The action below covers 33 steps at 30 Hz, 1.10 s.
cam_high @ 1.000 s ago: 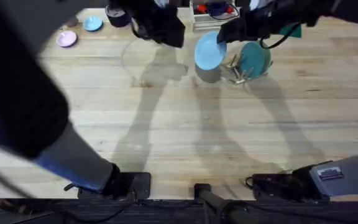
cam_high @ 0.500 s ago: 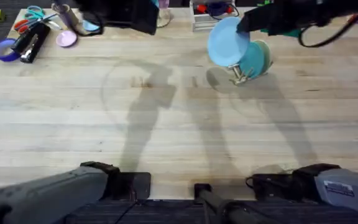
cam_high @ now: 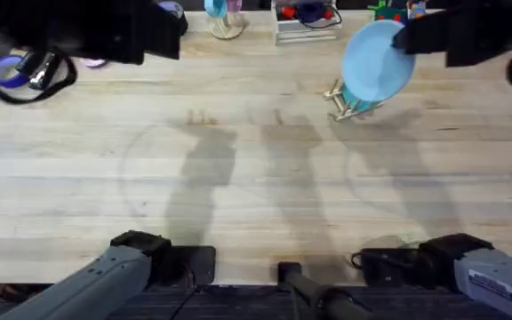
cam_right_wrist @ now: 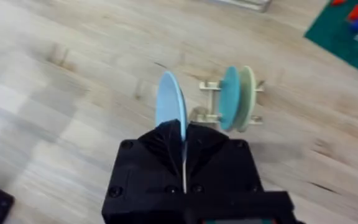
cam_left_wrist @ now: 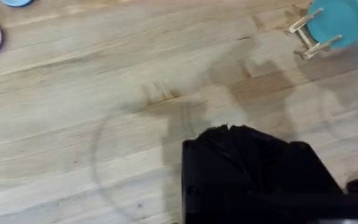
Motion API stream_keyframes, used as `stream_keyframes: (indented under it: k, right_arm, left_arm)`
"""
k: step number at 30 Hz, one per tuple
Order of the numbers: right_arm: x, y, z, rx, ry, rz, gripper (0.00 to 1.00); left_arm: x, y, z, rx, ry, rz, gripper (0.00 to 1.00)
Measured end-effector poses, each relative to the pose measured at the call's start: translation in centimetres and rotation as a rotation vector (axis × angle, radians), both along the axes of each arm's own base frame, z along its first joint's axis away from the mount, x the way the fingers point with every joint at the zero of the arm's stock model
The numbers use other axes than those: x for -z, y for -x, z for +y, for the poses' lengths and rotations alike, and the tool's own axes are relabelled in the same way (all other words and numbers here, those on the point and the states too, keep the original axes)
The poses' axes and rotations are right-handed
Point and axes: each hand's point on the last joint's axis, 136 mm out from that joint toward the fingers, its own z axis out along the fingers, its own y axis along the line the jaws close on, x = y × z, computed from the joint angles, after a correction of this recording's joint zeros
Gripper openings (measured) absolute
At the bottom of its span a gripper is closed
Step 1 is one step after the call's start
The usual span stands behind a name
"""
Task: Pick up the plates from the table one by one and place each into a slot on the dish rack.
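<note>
While the right gripper (cam_right_wrist: 184, 163) was clamped on the rim of the pale blue plate (cam_high: 376, 60), we held that plate on edge in the air, just at one o'clock of the dish rack (cam_high: 349, 104), where the teal plate (cam_right_wrist: 230, 98) already stood in a slot. We judged the plate light, stiff and slick, so a firm edge pinch suited it. The left gripper (cam_left_wrist: 253, 162) had its jaws shut.
</note>
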Motion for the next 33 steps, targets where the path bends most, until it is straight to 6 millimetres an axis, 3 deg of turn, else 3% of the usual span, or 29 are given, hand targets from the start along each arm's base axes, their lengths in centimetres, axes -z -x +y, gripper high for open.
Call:
stream_keyframes:
  k: [10, 33]
  right_arm:
    - [-2.3, 1.7, -1.9, 0.025, 0.092, -0.046, 0.028]
    - [-3.3, 0.6, -3.5, 0.004, 0.245, -0.137, 0.027]
  left_arm:
    - [-1.6, 1.5, 0.8, -0.014, -0.006, -0.074, 0.039]
    - [-1.8, 1.6, 1.3, -0.033, -0.026, -0.087, 0.04]
